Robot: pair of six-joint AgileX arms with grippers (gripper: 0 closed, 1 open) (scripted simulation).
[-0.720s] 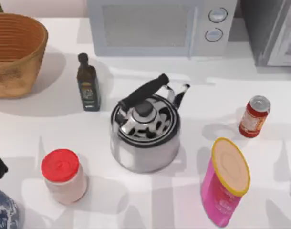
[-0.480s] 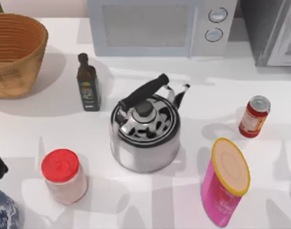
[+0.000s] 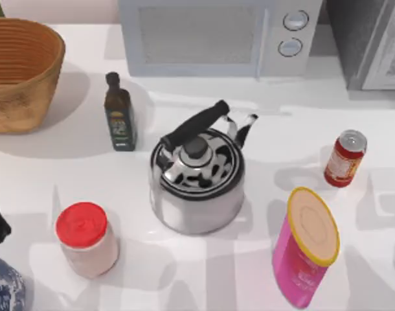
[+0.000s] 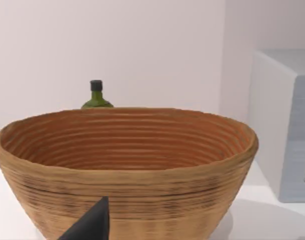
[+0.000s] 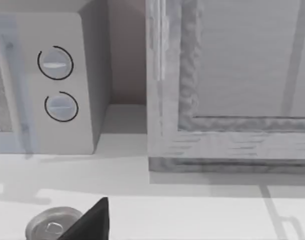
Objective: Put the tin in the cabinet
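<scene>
Shadows shift at table's right since before; tin [image 3: 345,158] stays upright, untouched, near closed cabinet [image 3: 369,45]. Right gripper [image 5: 90,222] probably approaching it; finger state can't tell.

A rendered kitchen setting. A white counter [image 3: 68,172] carries cooking and pantry goods: a microwave [image 3: 217,35] with two round knobs at the back, a steel kettle [image 3: 196,178] at centre, a dark oil bottle [image 3: 119,116], a woven basket [image 3: 19,71] at left, a red-lidded jar [image 3: 86,238], a pink canister [image 3: 305,249], a red tin [image 3: 344,159], and a grey cabinet [image 3: 372,42] at back right.
</scene>
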